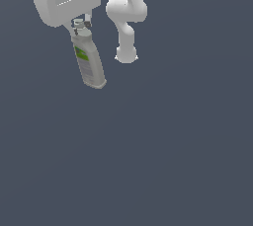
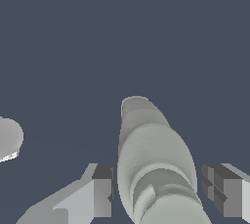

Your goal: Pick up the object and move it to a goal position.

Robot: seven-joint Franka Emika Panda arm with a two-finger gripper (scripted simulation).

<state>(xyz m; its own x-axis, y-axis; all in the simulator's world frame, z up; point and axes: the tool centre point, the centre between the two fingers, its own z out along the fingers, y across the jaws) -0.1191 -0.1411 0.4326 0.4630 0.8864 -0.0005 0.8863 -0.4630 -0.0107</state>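
The pale grey-white bottle (image 1: 89, 62) with a green label hangs tilted below my gripper (image 1: 82, 25), near the top of the exterior view's left side. The fingers close on its cap end, and the body points down and away from the hand. In the wrist view the bottle (image 2: 151, 154) runs lengthwise between the two fingers, cap end nearest the camera. My gripper (image 2: 156, 191) has a dark pad (image 2: 103, 189) close on either side of the bottle. No goal marker shows in either view.
The arm's white base (image 1: 126, 55) stands on the plain dark grey floor to the exterior view's right of the bottle. It also shows at the edge of the wrist view (image 2: 7, 139).
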